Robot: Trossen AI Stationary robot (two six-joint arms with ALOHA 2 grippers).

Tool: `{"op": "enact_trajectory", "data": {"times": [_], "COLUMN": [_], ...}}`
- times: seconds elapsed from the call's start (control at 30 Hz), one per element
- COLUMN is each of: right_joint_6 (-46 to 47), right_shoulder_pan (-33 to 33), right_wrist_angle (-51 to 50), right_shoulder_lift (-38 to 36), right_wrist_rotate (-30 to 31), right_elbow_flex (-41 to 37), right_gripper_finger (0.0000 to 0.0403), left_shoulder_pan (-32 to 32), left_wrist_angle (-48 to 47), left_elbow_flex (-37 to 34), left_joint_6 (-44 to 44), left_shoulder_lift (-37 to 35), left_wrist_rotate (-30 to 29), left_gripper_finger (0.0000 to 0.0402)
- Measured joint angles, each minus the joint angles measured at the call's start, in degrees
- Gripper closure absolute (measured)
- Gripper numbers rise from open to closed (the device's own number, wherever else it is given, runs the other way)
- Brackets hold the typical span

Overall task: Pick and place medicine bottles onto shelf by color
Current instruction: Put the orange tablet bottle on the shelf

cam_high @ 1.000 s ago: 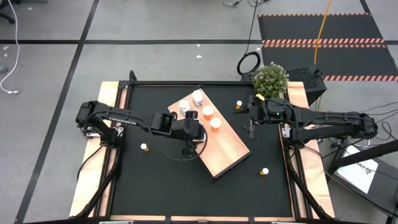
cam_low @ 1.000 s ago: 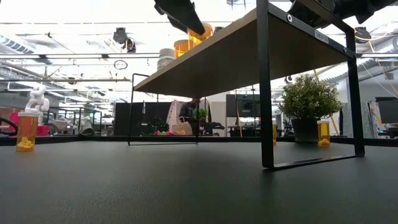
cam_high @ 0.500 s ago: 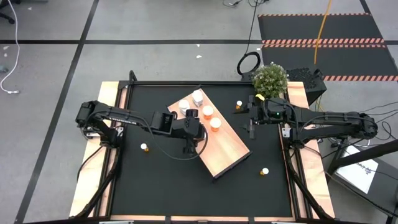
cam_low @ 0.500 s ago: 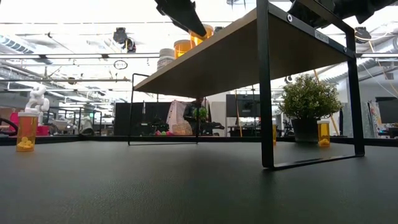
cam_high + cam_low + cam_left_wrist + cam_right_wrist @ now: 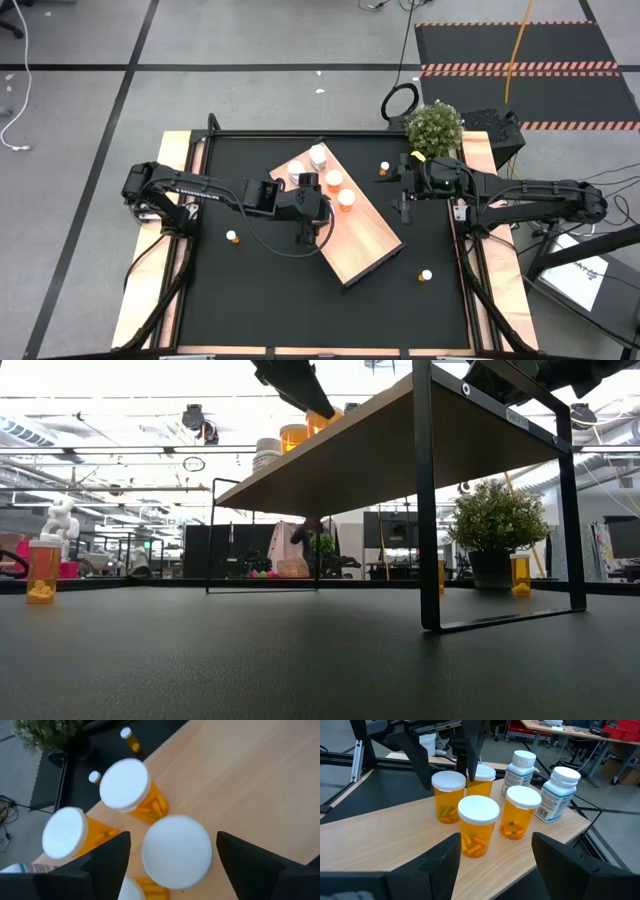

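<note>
Over the shelf [image 5: 365, 235], the left gripper [image 5: 308, 183] has spread apart around an orange bottle [image 5: 175, 851], releasing it.

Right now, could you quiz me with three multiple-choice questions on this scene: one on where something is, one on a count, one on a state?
1. Where do the white bottles stand? A on the shelf; B on the black tabletop; C on the floor.
2. How many orange bottles are on the shelf? A two; B four; C six.
3. The left gripper is: A shut on a white bottle; B open, either side of an orange bottle; C away from the shelf.
Answers: 1 A, both stand at the shelf's end; 2 B, the right wrist view shows four; 3 B, gaps show on both sides of the bottle.
</note>
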Motion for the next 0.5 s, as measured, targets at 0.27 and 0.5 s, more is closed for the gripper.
{"op": "enact_trajectory", "data": {"times": [0.27, 0.5], "right_joint_6": [0.02, 2.13], "right_shoulder_pan": [0.00, 0.00], "right_wrist_angle": [-0.71, -5.24], "right_shoulder_lift": [0.00, 0.02], "right_wrist_rotate": [0.76, 15.04], "right_elbow_flex": [0.00, 0.00], "right_gripper_finger": [0.0163, 0.0164], "left_shoulder_pan": [-2.78, -4.82], "left_wrist_angle": [1.88, -0.39], "left_elbow_flex": [1.11, 1.84], "left_joint_6": [1.06, 1.40], "left_shoulder_lift": [-2.62, -7.14], "left_wrist_rotate": [-0.39, -6.18], "left_gripper_finger": [0.0107, 0.0125]}}
